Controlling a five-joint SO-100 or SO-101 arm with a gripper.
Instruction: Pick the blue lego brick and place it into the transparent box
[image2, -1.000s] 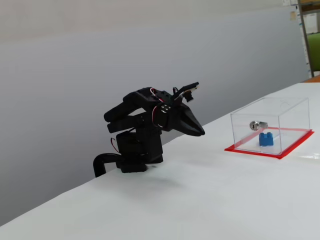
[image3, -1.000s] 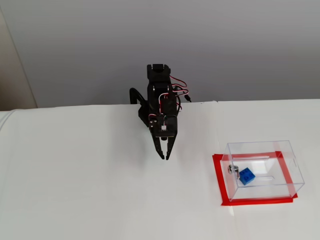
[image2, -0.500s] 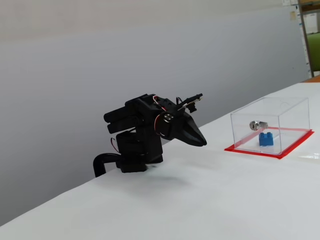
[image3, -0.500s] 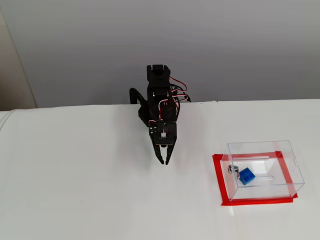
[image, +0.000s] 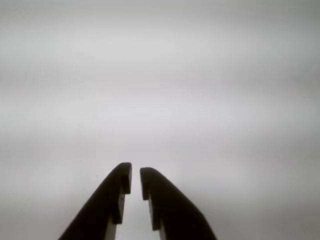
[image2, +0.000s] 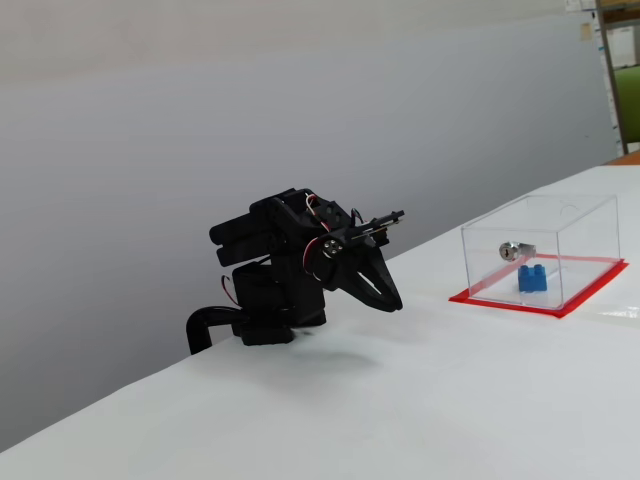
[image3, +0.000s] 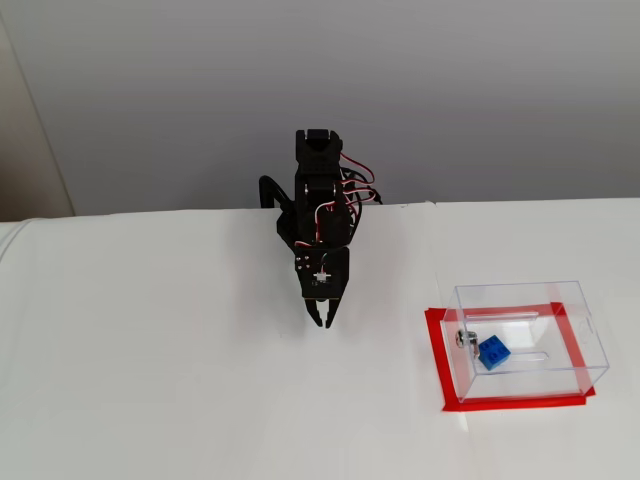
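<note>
- One black arm (image3: 318, 215) sits folded low at the bench's (image3: 150, 380) far edge, at about 10 o'clock from the transparent box (image3: 525, 335) in the fixed view from above.
- Its end effector (image3: 324, 321) tips down toward the bench; the wrist view shows its fingers (image: 112, 195) nearly together with a thin slit between, holding nothing.
- Inside the box at 3 o'clock, well apart from the arm, the blue lego brick (image3: 494, 352) rests just beside a silver fitting (image3: 463, 339).
- The box stands on a red base (image2: 530, 300).
</note>
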